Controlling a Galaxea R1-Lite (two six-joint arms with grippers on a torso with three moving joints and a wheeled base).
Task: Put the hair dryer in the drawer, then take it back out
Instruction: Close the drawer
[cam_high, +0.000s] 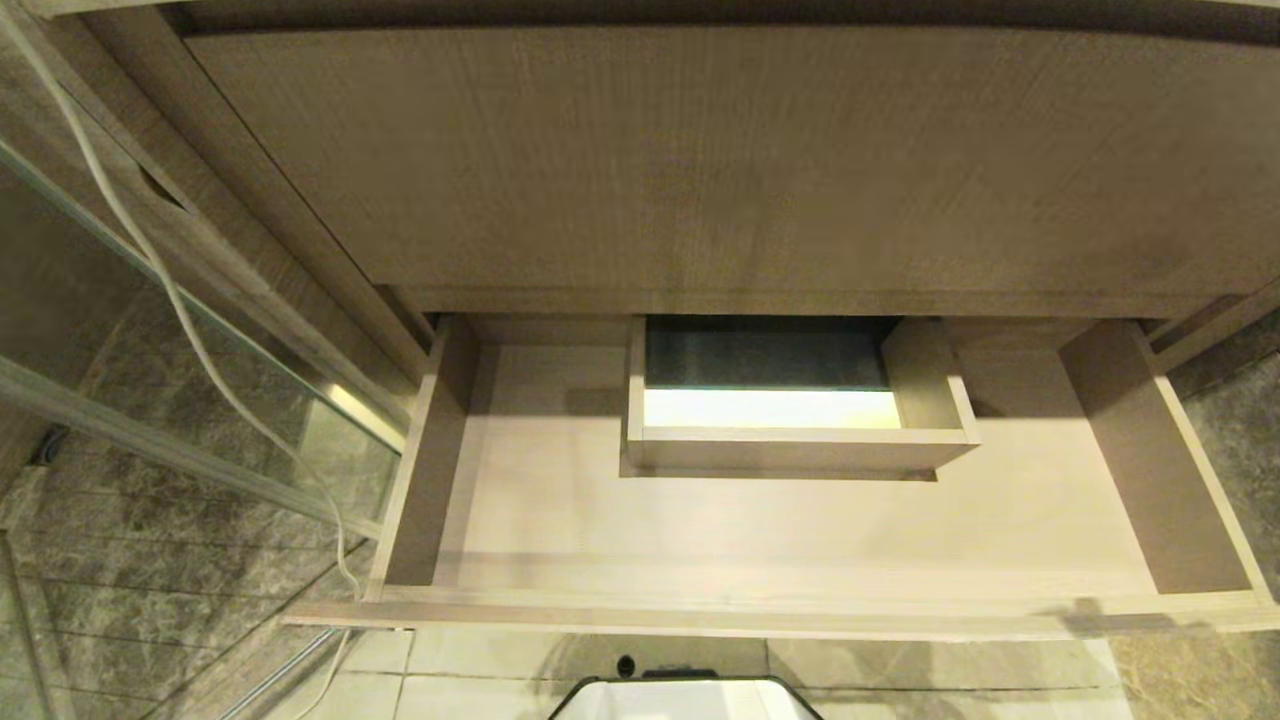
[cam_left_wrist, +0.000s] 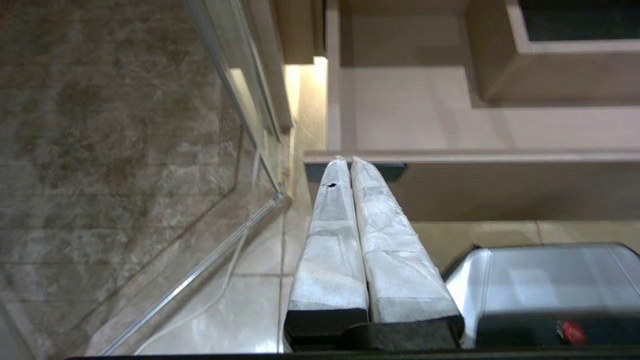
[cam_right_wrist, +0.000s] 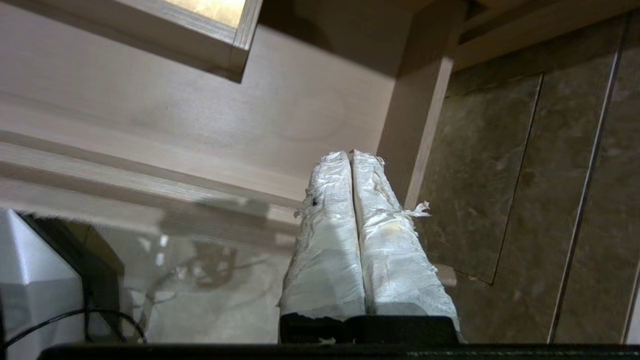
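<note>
- While the drawer (cam_high: 760, 540) sits pulled wide open under the taller wood-grain panel (cam_high: 720, 160), its pale floor shows bare all around the boxed cutout (cam_high: 800, 440) in the middle, which you can look straight down through to a bright strip and a dark patch below.
- Hair dryer: can't spot it in any of the three views, so where it is right now I honestly can't tell. A thin white cord (cam_high: 170, 290) trails down along the glass panel (cam_high: 120, 330) on the robot's left and curls toward the floor, but whether it belongs to the dryer isn't visible.
- Left gripper (cam_left_wrist: 348, 162) hangs just outside the drawer's front, near its left corner, tips about level with the front's top edge. Its two white-wrapped fingers (cam_left_wrist: 335, 240) are pressed together with nothing between them.
- Right gripper (cam_right_wrist: 348, 155) is at the other end, over the front edge near the drawer's right side wall (cam_right_wrist: 425, 125). Its fingers (cam_right_wrist: 330, 240) are tight together too, empty, with the wrap looking frayed at the edges.
- Neither arm shows up in the head view; only a white bit of the robot's body (cam_high: 690, 700) peeks in below the drawer front.
- Floor is pale tile (cam_high: 480, 670), with darker marbled tile (cam_right_wrist: 525, 200) off to the right.
</note>
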